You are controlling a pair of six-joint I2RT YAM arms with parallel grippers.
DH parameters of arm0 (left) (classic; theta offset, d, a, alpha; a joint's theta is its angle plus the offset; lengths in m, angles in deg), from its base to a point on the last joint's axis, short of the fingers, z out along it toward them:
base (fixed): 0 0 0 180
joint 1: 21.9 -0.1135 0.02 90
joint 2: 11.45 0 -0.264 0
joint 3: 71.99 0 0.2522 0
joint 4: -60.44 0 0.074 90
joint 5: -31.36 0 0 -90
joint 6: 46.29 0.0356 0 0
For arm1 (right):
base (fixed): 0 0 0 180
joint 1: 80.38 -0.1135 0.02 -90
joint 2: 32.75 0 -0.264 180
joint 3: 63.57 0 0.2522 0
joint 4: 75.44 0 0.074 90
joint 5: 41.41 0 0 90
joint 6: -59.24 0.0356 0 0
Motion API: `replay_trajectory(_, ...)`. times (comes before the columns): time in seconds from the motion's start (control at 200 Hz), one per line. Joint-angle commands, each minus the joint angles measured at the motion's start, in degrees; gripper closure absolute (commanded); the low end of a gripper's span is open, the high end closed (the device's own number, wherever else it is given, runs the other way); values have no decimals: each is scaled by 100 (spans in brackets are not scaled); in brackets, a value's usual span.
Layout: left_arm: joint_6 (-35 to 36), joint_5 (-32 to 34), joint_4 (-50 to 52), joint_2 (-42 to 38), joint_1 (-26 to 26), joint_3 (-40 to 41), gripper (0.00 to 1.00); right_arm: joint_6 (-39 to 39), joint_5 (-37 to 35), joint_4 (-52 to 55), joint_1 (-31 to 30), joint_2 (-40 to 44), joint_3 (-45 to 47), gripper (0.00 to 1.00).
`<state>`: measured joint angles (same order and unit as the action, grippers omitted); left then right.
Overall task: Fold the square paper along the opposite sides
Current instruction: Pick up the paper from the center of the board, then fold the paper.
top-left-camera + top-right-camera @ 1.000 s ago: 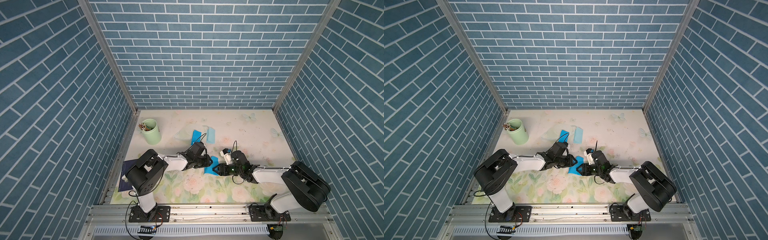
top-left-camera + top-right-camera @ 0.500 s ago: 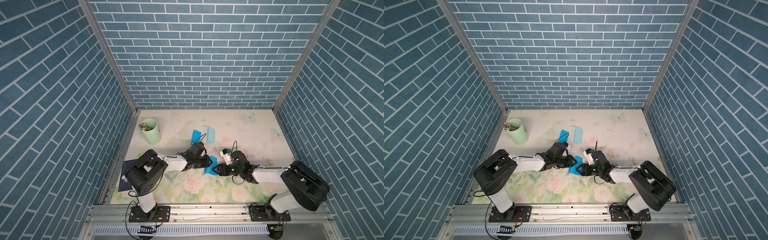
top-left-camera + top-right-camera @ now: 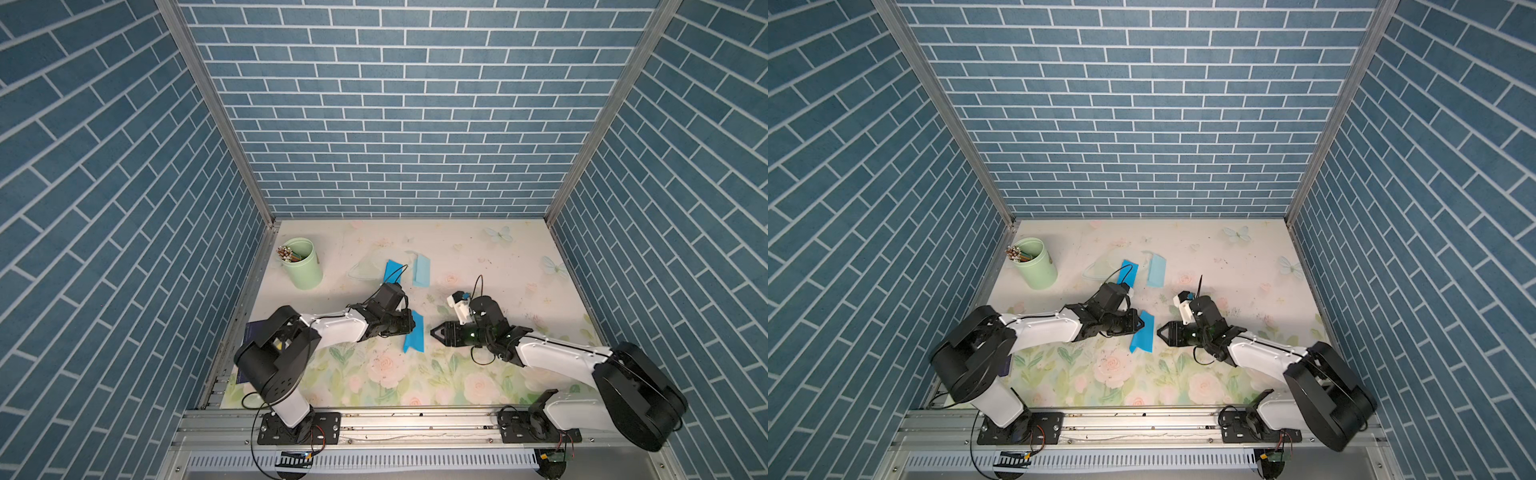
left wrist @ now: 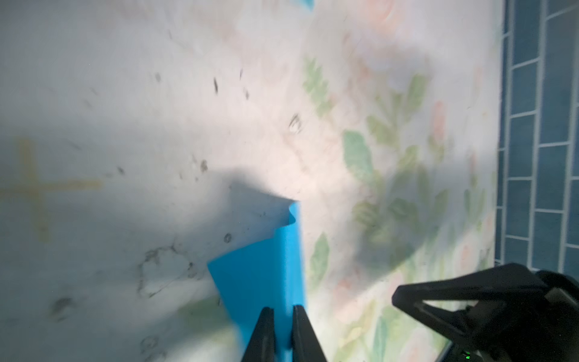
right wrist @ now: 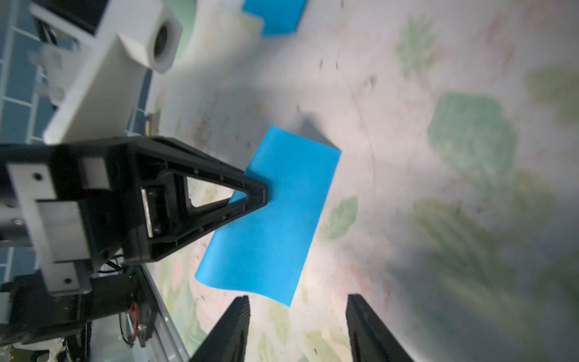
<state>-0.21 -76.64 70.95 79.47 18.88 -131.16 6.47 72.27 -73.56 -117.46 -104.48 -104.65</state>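
The square paper point(image 3: 415, 340) point(image 3: 1143, 334) is bright blue and lies near the middle of the floral mat, showing as a narrow rectangle with its near end curling up. My left gripper point(image 3: 410, 328) point(image 3: 1137, 326) point(image 4: 283, 308) is shut on the paper's left long edge, a thin strip of blue pinched between its fingers. In the right wrist view the paper point(image 5: 275, 219) lies just ahead of my right gripper point(image 5: 299, 301), which stands open and apart from it. In both top views that right gripper point(image 3: 434, 332) point(image 3: 1160, 331) sits just right of the paper.
A green cup point(image 3: 305, 268) of pencils stands at the back left. Two other folded papers, one blue point(image 3: 392, 270) and one pale blue point(image 3: 422, 270), lie behind the arms. A dark pad point(image 3: 249, 332) lies at the mat's left edge. Brick walls enclose three sides.
The left gripper's jaws have come together on the paper's edge. The right arm has lifted a little and drawn back to the right, off the paper, and its jaws stay apart.
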Motion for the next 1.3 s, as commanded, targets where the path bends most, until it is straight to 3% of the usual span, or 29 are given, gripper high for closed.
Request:
replay_trajectory(0.0,340,-125,-168,-769,-242,-197,88,-8,100,1,332,578,-227,46)
replay_trajectory(0.125,354,-604,-703,-1359,-482,-118,88,623,747,-787,736,914,-193,46)
replay_trajectory(0.31,200,-1023,-1200,-1648,-535,-144,86,1589,1500,-2169,882,516,-225,45)
replay_trajectory(0.8,-71,-1193,-1647,-1709,-524,-56,85,2611,1960,-3867,545,-562,-621,48)
replay_trajectory(0.98,-36,-1137,-1606,-1743,-523,-38,85,2680,2001,-3978,535,-654,-679,62)
replay_trajectory(1.155,184,-972,-1338,-1770,-535,-136,82,2450,1956,-3690,568,-520,-682,89)
replay_trajectory(1.21,279,-947,-1209,-1780,-567,-206,77,2236,1946,-3422,573,-448,-738,100)
replay_trajectory(1.29,392,-987,-1071,-1855,-722,-288,61,1890,1934,-3015,595,-294,-850,100)
